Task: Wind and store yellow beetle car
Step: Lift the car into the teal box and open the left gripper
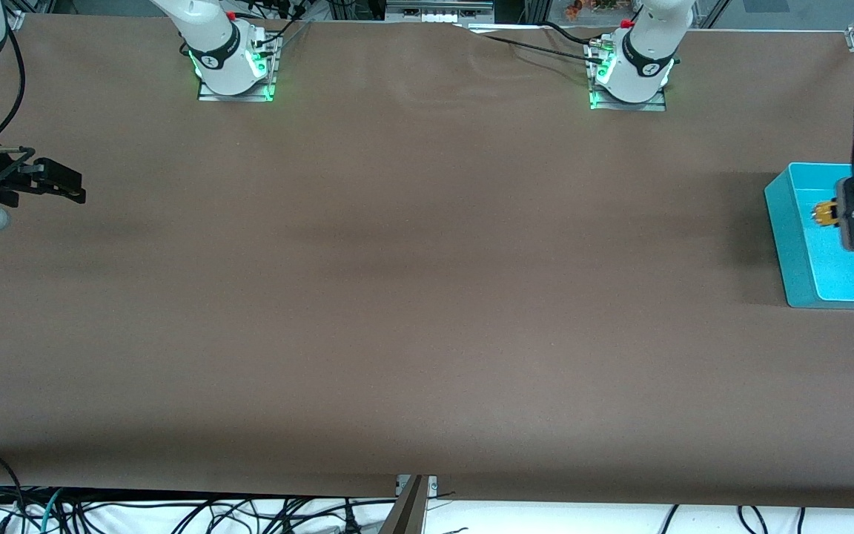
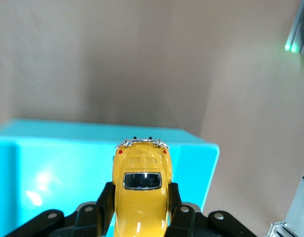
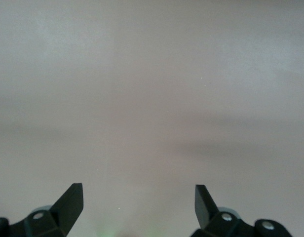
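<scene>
My left gripper (image 1: 829,215) is shut on the yellow beetle car (image 1: 823,214) and holds it over the inside of a turquoise bin (image 1: 786,222) at the left arm's end of the table. In the left wrist view the car (image 2: 142,187) sits between the black fingers (image 2: 106,200), its dark window up, with the bin's floor (image 2: 58,177) below it. My right gripper (image 1: 71,185) is open and empty, above the table at the right arm's end; the right wrist view shows its two fingertips (image 3: 73,200) wide apart over bare brown table.
The brown table (image 1: 397,297) spreads between the arms. The arm bases (image 1: 234,67) stand at the edge farthest from the front camera. Cables (image 1: 175,512) hang below the near edge.
</scene>
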You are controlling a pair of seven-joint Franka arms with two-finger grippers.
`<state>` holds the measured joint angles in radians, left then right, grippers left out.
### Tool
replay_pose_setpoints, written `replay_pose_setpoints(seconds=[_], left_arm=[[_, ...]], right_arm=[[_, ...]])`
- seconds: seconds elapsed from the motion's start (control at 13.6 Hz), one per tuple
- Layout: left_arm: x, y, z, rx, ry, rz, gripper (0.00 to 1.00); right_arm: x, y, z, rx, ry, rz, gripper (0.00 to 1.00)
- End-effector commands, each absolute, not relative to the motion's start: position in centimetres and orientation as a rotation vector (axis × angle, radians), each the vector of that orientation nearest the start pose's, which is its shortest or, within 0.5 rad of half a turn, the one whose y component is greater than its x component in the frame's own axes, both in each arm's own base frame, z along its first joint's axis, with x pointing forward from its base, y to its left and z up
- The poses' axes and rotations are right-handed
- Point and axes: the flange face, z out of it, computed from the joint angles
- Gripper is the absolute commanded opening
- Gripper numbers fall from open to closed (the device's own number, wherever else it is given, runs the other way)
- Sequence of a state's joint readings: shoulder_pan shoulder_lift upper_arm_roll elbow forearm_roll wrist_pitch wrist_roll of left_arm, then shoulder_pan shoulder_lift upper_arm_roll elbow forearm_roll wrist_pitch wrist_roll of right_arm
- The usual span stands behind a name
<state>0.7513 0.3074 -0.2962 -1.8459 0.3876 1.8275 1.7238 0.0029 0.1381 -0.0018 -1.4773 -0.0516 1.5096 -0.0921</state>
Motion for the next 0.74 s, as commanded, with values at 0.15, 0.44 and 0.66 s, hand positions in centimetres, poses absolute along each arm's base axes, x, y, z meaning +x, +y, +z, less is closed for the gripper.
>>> replay_pose_setpoints(seconds=[0.15, 0.44, 0.66], left_arm=[[49.0, 38.0, 24.8, -2.288, 2.267, 0.495, 0.17], [48.8, 38.6, 20.7, -2.195, 2.290, 0.435, 0.21], [48.5, 39.0, 20.1, -2.191, 2.289, 0.421, 0.61]], right_arm=[[58.7, -0.4, 58.6, -3.186, -0.139, 0.163, 1.00], [58.8, -0.4, 58.4, -3.185, -0.144, 0.168, 1.00], [58.8, -0.4, 58.5, -3.185, -0.141, 0.165, 1.00]])
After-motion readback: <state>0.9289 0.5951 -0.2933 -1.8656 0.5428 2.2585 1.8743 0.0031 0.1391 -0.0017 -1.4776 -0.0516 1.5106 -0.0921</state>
